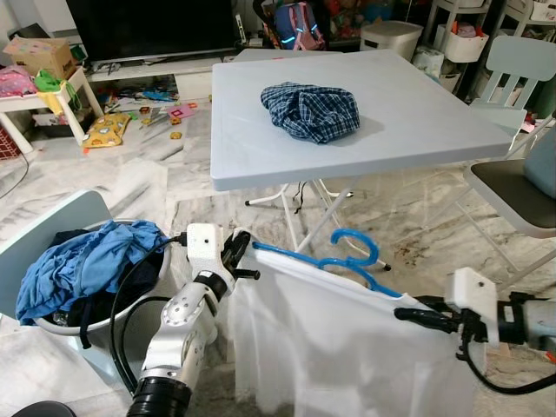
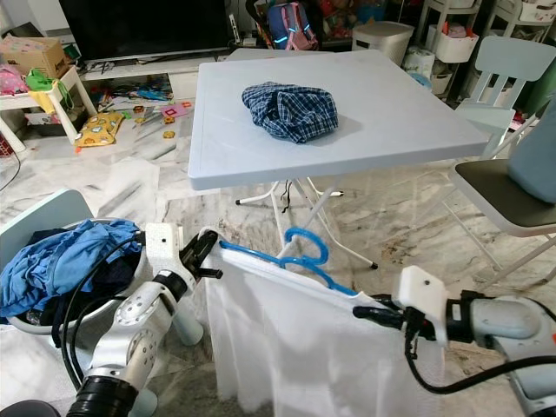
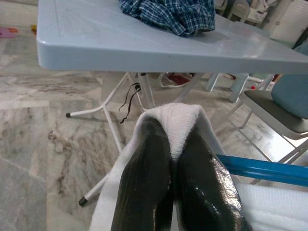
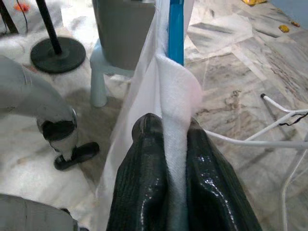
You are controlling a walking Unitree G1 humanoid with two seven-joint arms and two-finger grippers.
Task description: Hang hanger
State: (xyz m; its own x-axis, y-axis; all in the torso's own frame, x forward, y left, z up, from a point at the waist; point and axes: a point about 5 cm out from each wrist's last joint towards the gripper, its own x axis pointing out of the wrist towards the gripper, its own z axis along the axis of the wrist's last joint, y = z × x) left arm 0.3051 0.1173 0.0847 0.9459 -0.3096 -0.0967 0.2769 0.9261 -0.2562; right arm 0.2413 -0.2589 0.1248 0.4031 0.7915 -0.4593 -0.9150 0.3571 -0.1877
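Left eye view: left hand [image 1: 246, 252] and right hand [image 1: 408, 316] each pinch white cloth [image 1: 339, 347] over blue hanger [image 1: 347, 261].

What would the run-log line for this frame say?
left gripper: shut on white garment | right gripper: shut on white garment | blue hanger: inside garment, held between arms | table: ahead, checked cloth on it

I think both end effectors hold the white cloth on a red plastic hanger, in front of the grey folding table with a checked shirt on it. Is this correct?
Not quite: the plastic hanger is blue, not red, as the left eye view shows. The rest holds: the left end effector and right end effector each pinch the white cloth on it, in front of the grey folding table carrying the crumpled checked shirt.
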